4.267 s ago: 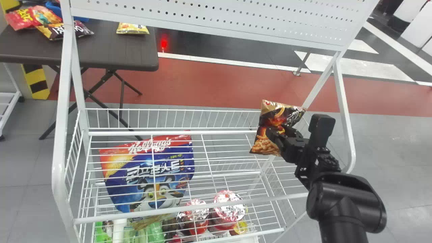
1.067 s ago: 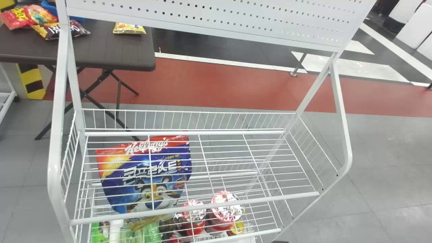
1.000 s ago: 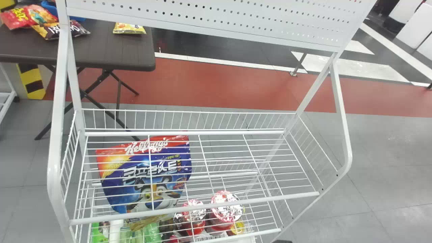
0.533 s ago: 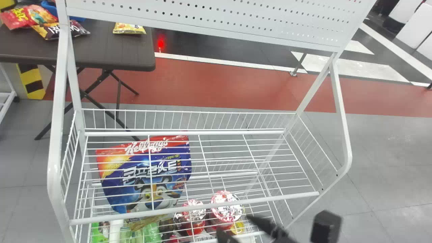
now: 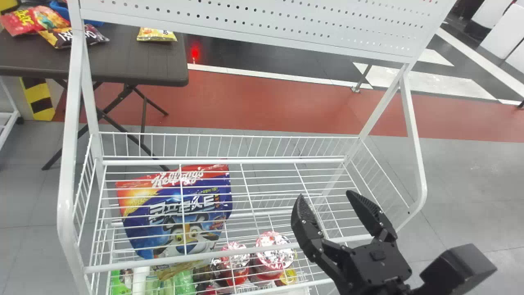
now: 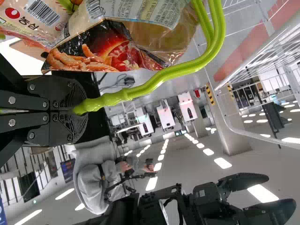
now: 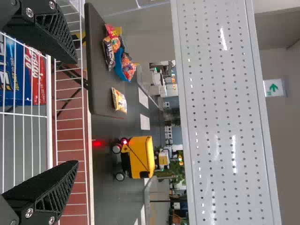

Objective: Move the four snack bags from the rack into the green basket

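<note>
Over the right part of the rack's wire shelf (image 5: 225, 162), near its front rail, stands my right gripper (image 5: 326, 195), open with nothing between its fingers. The same gripper (image 7: 75, 111) spans the left part of the right wrist view, fingers wide apart. My left gripper (image 6: 78, 110) is shut on the green basket's handle (image 6: 150, 84). Beside that handle, in the left wrist view, a black and orange snack bag (image 6: 105, 49), a pale snack bag (image 6: 35, 26) and a partly clear bag (image 6: 164, 30) lie close together; the basket's walls are hidden.
A blue cereal bag (image 5: 172, 213) shows through the shelf wires at left, with cup noodles (image 5: 275, 252) lower down. The perforated panel (image 5: 266, 24) and side post (image 5: 415, 135) bound the rack. Behind it, a dark table (image 5: 135, 61) bears more bags (image 5: 157, 34).
Earlier the right gripper held a black and orange snack bag over the rack's right side. It then left the head view and has come back up from the bottom edge, open and without a bag.
</note>
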{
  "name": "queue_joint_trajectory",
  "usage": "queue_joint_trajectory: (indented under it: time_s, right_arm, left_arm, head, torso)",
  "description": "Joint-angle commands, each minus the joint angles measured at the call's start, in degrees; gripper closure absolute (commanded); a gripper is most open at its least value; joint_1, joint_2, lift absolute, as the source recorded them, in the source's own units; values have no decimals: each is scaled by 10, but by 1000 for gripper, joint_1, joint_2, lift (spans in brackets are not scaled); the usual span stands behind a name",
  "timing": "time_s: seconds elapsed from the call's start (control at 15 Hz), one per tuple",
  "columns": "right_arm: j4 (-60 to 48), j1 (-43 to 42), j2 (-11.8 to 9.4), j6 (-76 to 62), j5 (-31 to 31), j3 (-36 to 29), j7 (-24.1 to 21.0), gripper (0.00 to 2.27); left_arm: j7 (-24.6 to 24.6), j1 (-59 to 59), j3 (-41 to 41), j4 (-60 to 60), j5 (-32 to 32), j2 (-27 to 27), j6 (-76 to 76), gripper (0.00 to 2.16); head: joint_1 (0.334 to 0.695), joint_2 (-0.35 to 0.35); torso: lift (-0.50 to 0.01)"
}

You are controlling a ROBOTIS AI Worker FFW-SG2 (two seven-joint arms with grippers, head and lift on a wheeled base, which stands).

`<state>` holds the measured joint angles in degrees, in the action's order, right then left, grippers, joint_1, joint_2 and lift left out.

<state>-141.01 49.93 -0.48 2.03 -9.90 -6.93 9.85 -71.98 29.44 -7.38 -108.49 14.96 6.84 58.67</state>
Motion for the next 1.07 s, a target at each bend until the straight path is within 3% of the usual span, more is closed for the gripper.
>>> queue_joint_trajectory:
  time_s: [0.0, 1.0]
  right_arm:
    - [1, 3, 0, -8, 8, 5, -2, 46]
    - [-1, 5, -1, -8, 8, 0, -1, 46]
  left_arm:
    - [0, 0, 0, 0, 1, 0, 0, 1875]
    - [-1, 0, 2, 1, 2, 0, 0, 1875]
  head:
    - [695, -350]
    - [695, -350]
  torso:
    - [0]
    - [0]
